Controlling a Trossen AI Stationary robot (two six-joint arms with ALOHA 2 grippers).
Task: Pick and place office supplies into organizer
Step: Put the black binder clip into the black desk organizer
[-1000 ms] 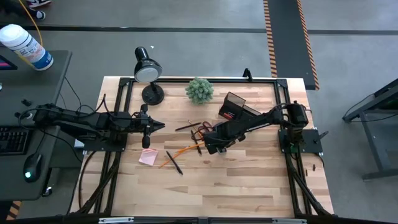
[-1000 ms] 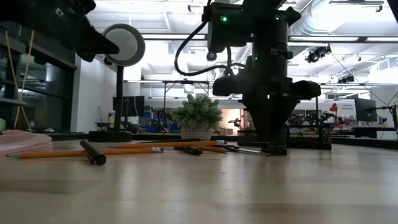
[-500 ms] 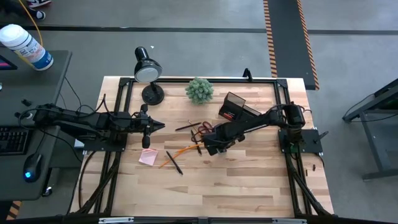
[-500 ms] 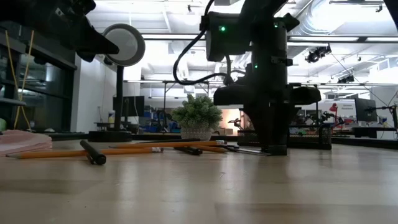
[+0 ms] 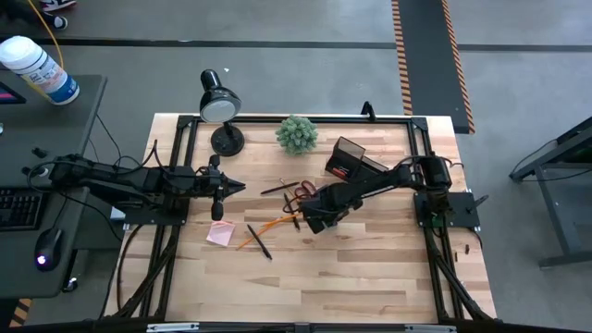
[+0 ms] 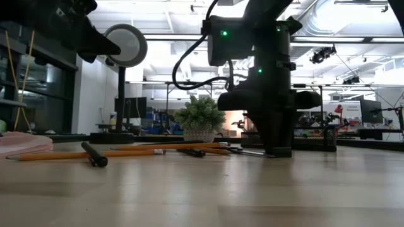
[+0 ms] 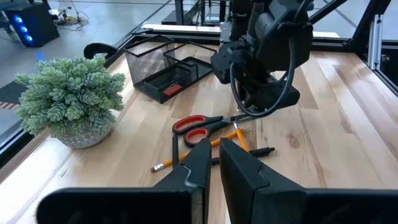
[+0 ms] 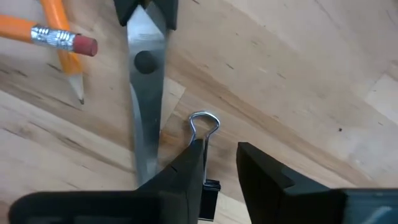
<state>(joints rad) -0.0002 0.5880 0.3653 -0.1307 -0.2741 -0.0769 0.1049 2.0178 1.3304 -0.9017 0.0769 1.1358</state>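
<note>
The right gripper (image 8: 219,171) stands low over the middle of the table (image 5: 370,268), pointing down. Its jaws are a little apart, and a small black binder clip (image 8: 205,155) with a silver wire loop sits between them; whether the jaws already press on it I cannot tell. The clip lies close to one finger (image 8: 180,180), and the loop points forward, away from the jaws. Just beside the same finger lie the steel blades of the scissors (image 8: 144,93). Their red handles (image 7: 189,124) are on the far side, toward the left arm. Two orange pencils (image 8: 59,34) lie a little further out on that side of the jaws.

The black mesh organizer (image 5: 347,157) stands behind the right gripper, apart from it, with the green plant (image 5: 296,134) near it.

The left gripper (image 7: 211,165) hangs at the left edge of the table with its jaws together and nothing between them. A pink sticky-note pad (image 5: 220,233) lies on the table near it.
</note>
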